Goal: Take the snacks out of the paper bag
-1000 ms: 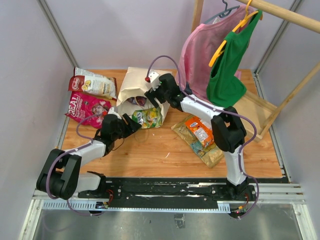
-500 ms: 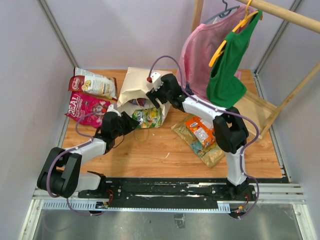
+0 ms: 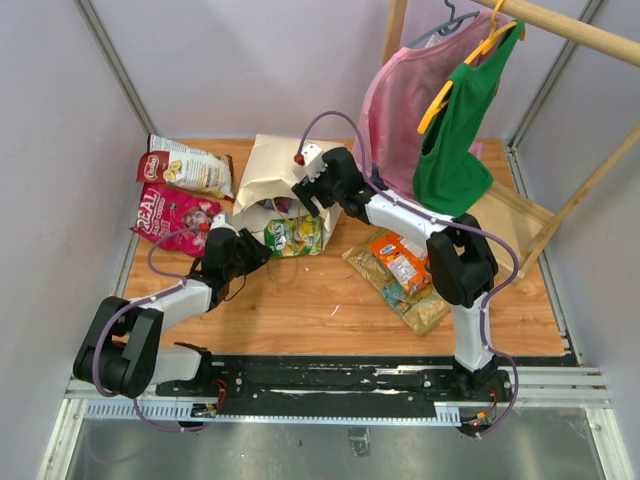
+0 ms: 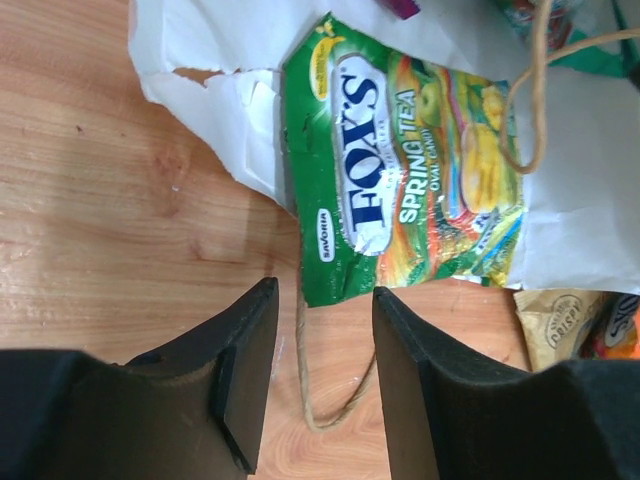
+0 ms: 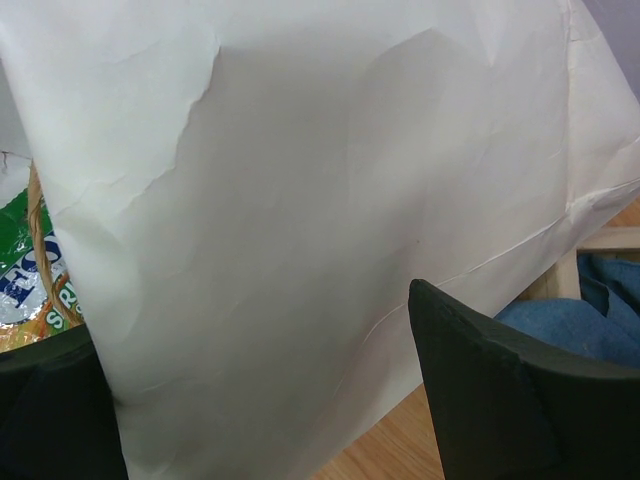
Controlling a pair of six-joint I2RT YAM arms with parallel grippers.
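The paper bag (image 3: 272, 172) lies on its side at the back, mouth toward me. A green snack packet (image 3: 295, 235) pokes out of the mouth, and a purple one (image 3: 281, 203) shows inside. In the left wrist view my left gripper (image 4: 325, 292) stands open just short of the green packet (image 4: 400, 180). The bag's loop handle (image 4: 318, 408) lies untouched on the wood between the fingers. My right gripper (image 3: 305, 190) is at the bag's upper lip. Its jaws stand wide open astride the bag wall (image 5: 300, 200), which hides one finger.
Red-white (image 3: 186, 165) and magenta (image 3: 170, 216) packets lie left of the bag. Orange (image 3: 400, 260) and tan (image 3: 425, 310) packets lie to the right. A pink shirt (image 3: 395, 105) and a green shirt (image 3: 455, 135) hang over a wooden rack base (image 3: 512, 222).
The left gripper's jaws have narrowed and it has drawn slightly back to the left. The right gripper is still wide open at the bag's upper lip.
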